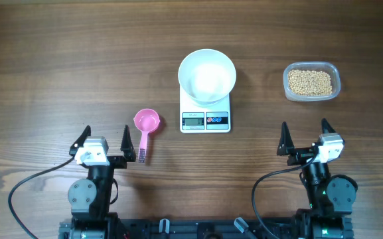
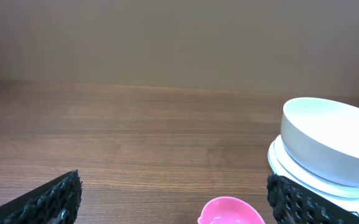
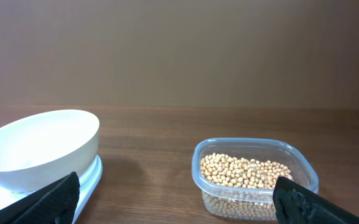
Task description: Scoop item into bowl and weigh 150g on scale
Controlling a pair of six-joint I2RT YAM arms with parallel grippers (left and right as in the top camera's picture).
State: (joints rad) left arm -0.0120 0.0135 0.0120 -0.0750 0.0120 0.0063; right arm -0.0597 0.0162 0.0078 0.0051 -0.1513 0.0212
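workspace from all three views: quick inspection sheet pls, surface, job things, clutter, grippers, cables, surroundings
surface: wooden table, brown grain, no spills seen
job's things: white bowl sits on the scale and looks empty; display too small to read; beans fill the clear tub to the scale's right; pink scoop lies empty to the scale's left
clutter: nothing seen
grippers: left gripper open, empty; right gripper open, empty; both near the front edge, touching nothing
cables: left cable and right cable loop by the arm bases, away from the job's things
surroundings: plain wall behind the table
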